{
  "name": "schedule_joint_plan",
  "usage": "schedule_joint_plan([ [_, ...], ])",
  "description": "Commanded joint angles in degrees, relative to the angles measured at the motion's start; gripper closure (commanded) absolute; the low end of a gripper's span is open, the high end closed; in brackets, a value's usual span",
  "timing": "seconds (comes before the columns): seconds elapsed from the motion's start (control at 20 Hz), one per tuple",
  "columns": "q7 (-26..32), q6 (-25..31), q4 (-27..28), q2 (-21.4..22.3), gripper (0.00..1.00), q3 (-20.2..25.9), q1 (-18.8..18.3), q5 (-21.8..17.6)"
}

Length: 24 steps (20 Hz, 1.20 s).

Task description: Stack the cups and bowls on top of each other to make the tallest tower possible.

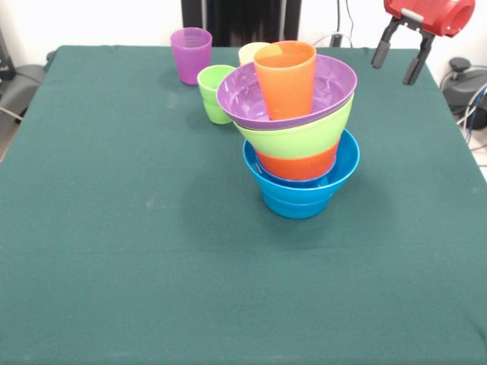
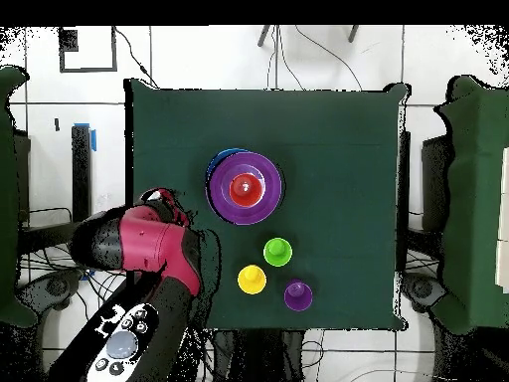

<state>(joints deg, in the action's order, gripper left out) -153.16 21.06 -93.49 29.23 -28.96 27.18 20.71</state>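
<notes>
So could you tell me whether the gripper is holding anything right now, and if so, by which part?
Nothing is held. The gripper hangs open and empty above the table's corner, apart from the tower and the loose cups.

- A robotics lab or test room, not a home.
- A square worktop (image 1: pixel 114 251) under a plain dark green cloth (image 2: pixel 328 129) stands on a pale tiled floor (image 2: pixel 179 60).
- A red and black robot arm (image 2: pixel 149 244) reaches over one corner of the worktop.
- Loose cables (image 2: pixel 288 55) trail across the floor tiles, and more wiring (image 1: pixel 473 106) hangs beside the worktop.
- Blue tape (image 2: pixel 91 137) marks the floor.
- Bright plastic cups and bowls (image 1: pixel 297 129) serve as test props.
</notes>
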Motion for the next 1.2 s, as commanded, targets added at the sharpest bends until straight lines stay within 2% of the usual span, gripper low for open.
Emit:
schedule_joint_plan([
  [0.05, -9.2, -2.5, 2.4, -1.9, 0.0, 4.0, 1.0, 1.7],
  [1.2, -9.2, -3.4, 2.7, -2.7, 0.0, 4.2, 0.8, 2.0],
])
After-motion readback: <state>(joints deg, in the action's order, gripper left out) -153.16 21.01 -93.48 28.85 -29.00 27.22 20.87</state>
